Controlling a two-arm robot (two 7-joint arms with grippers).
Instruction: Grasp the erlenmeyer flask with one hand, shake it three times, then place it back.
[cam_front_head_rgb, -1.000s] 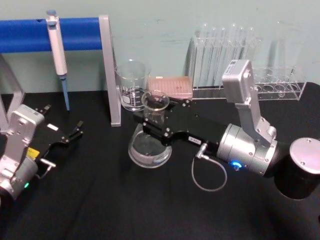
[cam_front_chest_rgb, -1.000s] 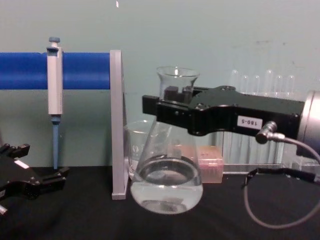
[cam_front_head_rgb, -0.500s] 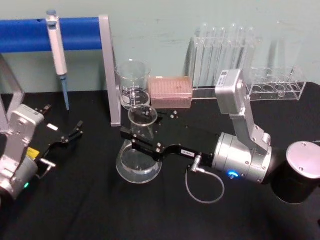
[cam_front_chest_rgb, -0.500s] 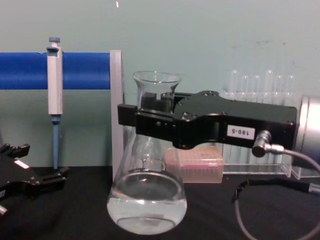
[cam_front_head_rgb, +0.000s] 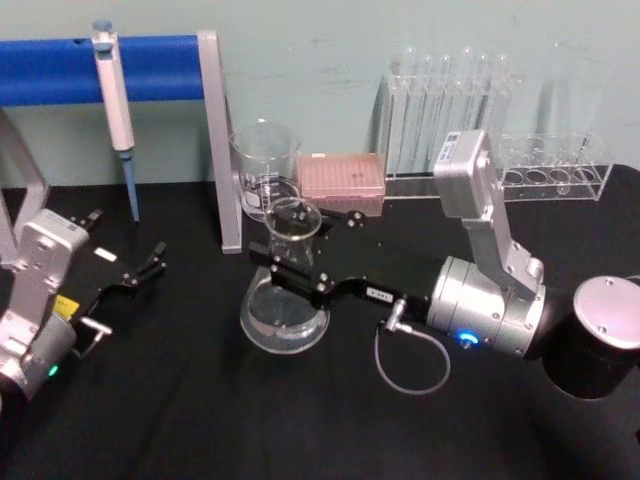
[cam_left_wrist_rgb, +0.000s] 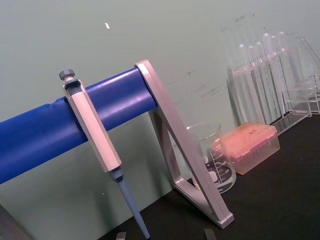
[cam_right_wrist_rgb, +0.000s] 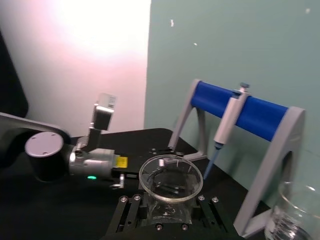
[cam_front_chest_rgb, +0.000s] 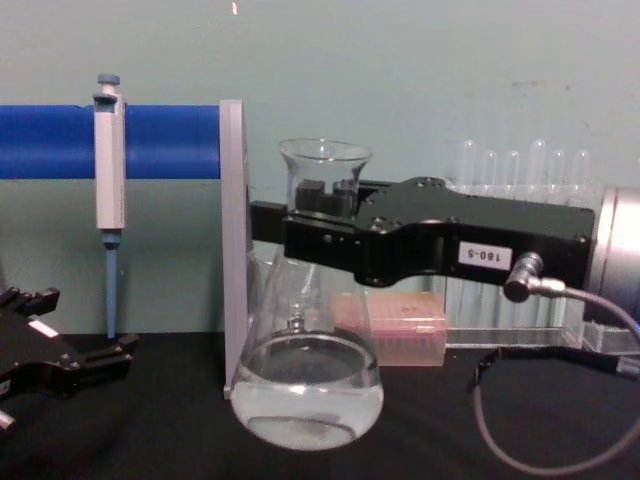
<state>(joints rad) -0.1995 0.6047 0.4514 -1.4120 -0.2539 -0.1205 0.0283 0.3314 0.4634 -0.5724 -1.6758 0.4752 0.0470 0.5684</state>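
The erlenmeyer flask (cam_front_head_rgb: 286, 302) is clear glass with some clear liquid in its wide base. My right gripper (cam_front_head_rgb: 291, 262), the hand with the silver wrist and grey cable, is shut on its neck just below the flared rim. In the chest view the flask (cam_front_chest_rgb: 306, 392) hangs upright under the gripper (cam_front_chest_rgb: 321, 208), its base well above the black table. The right wrist view looks down into the flask's rim (cam_right_wrist_rgb: 171, 179) between the fingers. My left gripper (cam_front_head_rgb: 128, 262) rests parked at the table's left, open and holding nothing.
Behind the flask stand a glass beaker (cam_front_head_rgb: 265, 170), a pink tip box (cam_front_head_rgb: 343, 183) and a test tube rack (cam_front_head_rgb: 500, 140). A pipette (cam_front_head_rgb: 115, 95) hangs on the blue stand, whose grey upright (cam_front_head_rgb: 222, 150) is close by. A black, silver-lidded cylinder (cam_front_head_rgb: 603, 338) sits right.
The right gripper swung the flask toward the front left, then came part of the way back to the right and rear. The left arm has not moved.
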